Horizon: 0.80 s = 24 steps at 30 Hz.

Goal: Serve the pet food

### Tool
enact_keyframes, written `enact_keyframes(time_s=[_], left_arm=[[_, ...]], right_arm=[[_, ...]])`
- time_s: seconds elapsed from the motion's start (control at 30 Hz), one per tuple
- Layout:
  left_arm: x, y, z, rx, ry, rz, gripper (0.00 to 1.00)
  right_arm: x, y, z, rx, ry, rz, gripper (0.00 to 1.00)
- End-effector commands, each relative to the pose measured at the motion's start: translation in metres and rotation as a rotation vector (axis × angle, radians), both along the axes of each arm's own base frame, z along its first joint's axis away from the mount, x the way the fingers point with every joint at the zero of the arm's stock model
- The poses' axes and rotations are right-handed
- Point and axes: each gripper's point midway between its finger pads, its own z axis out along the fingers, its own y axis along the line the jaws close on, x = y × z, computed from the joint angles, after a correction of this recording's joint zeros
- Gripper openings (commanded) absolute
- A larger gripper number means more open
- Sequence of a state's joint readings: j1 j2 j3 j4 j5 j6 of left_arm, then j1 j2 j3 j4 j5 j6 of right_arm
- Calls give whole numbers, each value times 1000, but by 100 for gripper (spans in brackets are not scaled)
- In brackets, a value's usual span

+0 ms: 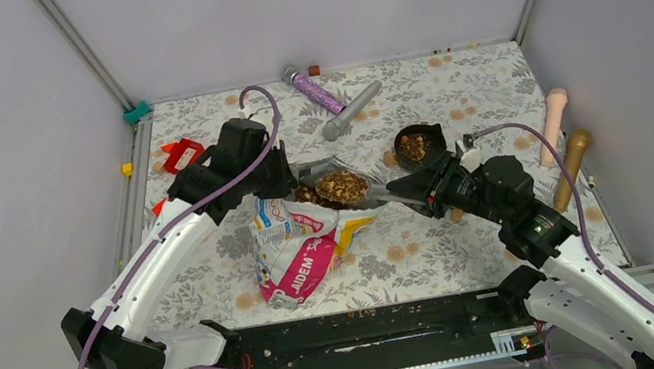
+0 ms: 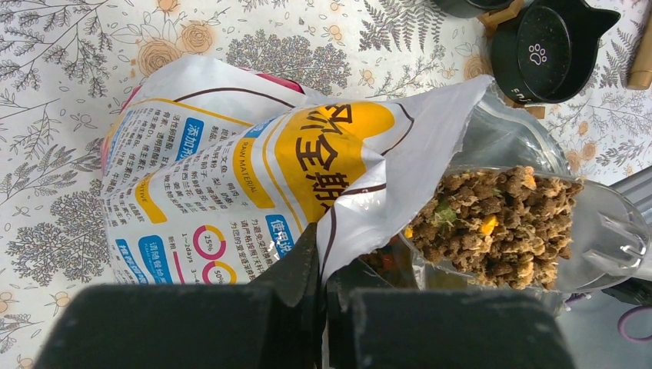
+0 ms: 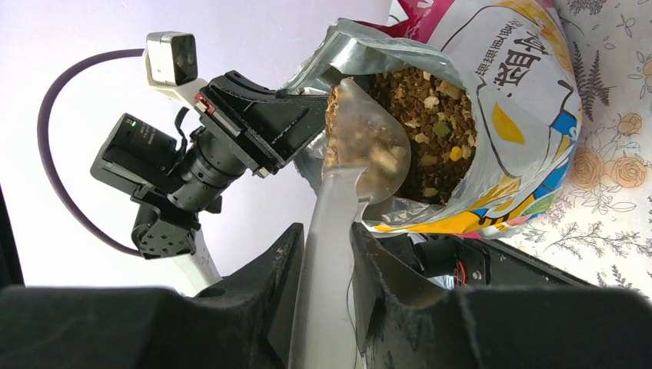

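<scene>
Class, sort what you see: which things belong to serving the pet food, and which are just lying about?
For the job:
bag, its edge pinched by the left gripper
scoop, held in the right gripper
pet food
bowl

Lying about:
purple tube
grey tube
red piece
pink peg
tan peg

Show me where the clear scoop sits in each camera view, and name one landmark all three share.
Top external: the scoop is mid-table at the bag's mouth, heaped with pet food.
Left wrist: the scoop is at the right edge, full, beside the bag's opening.
Right wrist: the scoop is at centre, its bowl at the open bag and its handle running down toward the camera.
Shared landmark: the food bag.
</scene>
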<state>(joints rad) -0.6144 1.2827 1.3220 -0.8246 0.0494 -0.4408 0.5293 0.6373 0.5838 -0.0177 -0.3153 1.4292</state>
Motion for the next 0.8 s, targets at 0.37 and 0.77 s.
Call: enact_keyframes(time_s=[0.37,0.77], left_arm=[[-7,-5,18,-36,-31,-35,0],[-6,-5,17,-31,-30,-29,0]], right_arm=[[4,12,21,107,-65,55,0],[2,8,33,162,-80,37,0]])
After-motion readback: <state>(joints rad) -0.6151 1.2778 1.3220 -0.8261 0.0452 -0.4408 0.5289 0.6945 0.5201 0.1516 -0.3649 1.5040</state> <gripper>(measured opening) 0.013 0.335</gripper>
